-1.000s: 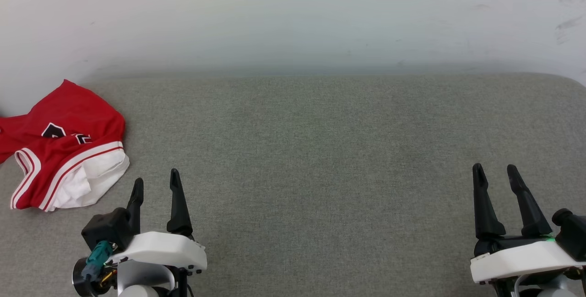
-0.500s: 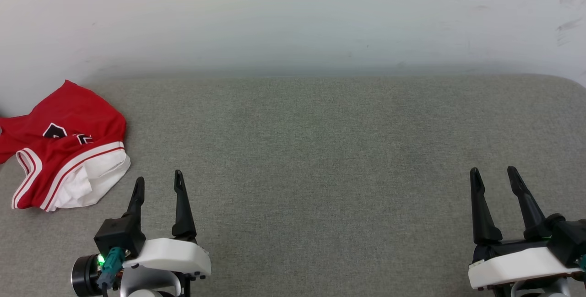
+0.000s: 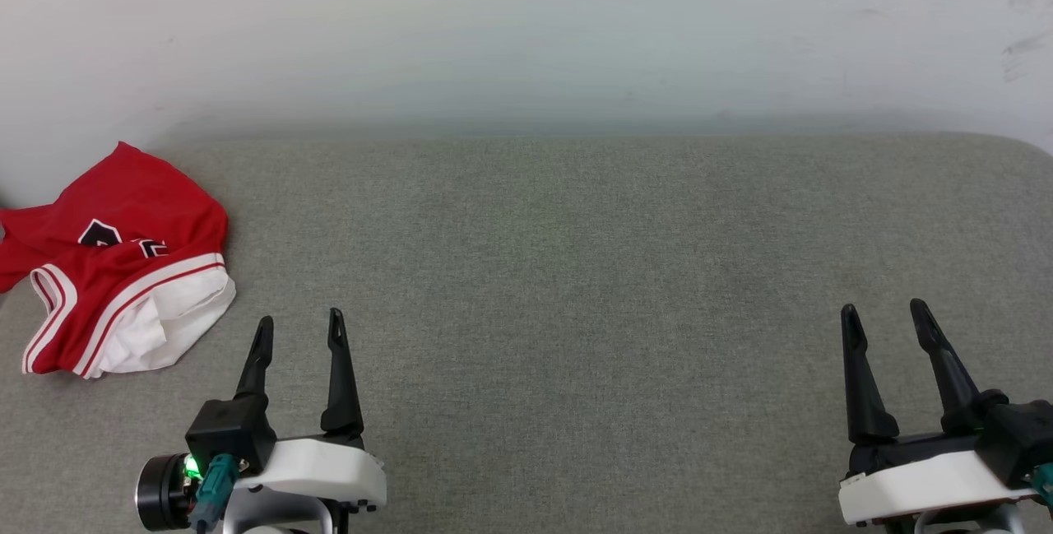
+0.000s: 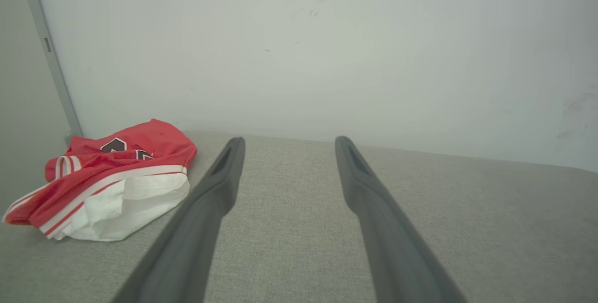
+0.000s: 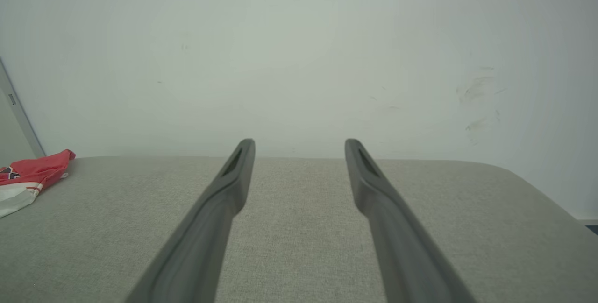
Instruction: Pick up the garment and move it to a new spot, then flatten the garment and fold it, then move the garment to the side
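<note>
The garment [image 3: 123,262] is a red shirt with white trim and a white sleeve, lying in a folded bundle at the far left of the grey cushion. It also appears as the garment [image 4: 112,177] at the left of the left wrist view, and as a small red and white patch, the garment [image 5: 28,177], at the left edge of the right wrist view. My left gripper [image 3: 300,328] stands open and empty, just right of and nearer than the garment. My right gripper [image 3: 884,316] stands open and empty at the lower right, far from it.
The grey fabric surface [image 3: 576,312] spans the whole width, ending at a pale wall [image 3: 526,32] behind. Its right corner [image 3: 1020,147] is rounded. A grey vertical strip [image 4: 51,60] runs down the wall near the garment.
My left gripper has drawn back toward me and shifted slightly right, away from the garment. My right gripper has sunk a little lower in view. The garment has stayed put.
</note>
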Robot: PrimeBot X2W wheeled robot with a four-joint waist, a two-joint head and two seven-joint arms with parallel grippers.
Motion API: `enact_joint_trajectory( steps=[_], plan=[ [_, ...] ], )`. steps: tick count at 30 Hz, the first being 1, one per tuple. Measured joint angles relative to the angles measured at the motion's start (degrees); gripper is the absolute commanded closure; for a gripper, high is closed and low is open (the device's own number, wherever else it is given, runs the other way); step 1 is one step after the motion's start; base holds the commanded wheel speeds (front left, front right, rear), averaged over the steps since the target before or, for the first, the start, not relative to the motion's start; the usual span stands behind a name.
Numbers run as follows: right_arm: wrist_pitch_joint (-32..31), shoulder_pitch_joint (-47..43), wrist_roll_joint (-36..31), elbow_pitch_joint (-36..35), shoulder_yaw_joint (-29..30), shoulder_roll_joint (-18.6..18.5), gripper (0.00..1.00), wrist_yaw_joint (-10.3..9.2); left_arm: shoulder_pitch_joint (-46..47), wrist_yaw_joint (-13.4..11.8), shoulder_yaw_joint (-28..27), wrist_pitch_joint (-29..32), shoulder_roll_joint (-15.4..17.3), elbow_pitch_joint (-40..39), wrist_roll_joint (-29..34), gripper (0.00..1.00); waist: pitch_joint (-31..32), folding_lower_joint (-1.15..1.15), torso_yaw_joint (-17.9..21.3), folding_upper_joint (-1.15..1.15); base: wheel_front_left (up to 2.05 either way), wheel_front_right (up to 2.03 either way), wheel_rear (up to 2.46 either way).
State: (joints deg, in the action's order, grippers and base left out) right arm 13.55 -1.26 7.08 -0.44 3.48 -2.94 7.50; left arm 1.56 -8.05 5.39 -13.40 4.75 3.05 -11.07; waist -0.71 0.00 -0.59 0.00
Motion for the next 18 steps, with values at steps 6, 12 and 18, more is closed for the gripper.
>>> enact_joint_trajectory(
  steps=[6,12,18],
  plan=[
    [0.56,-0.16,-0.46,0.09,-0.03,0.0,0.0,0.0,-0.13,1.82,-0.87,-0.74,-0.78,0.82,1.55,0.0,0.03,0.0,-0.07,0.0,0.0,0.0,0.0],
    [1.14,-0.37,-1.49,0.13,-0.15,0.0,0.0,0.01,-0.17,3.39,-1.99,-1.36,-1.41,1.8,2.85,0.0,0.03,0.0,-0.16,0.0,0.0,0.0,0.0],
    [1.52,-0.62,-0.03,0.74,0.05,0.0,0.0,0.01,-0.19,4.77,-3.09,-1.67,-1.72,2.63,2.21,0.0,0.01,0.0,-0.21,0.0,0.0,0.0,0.0]
  ],
)
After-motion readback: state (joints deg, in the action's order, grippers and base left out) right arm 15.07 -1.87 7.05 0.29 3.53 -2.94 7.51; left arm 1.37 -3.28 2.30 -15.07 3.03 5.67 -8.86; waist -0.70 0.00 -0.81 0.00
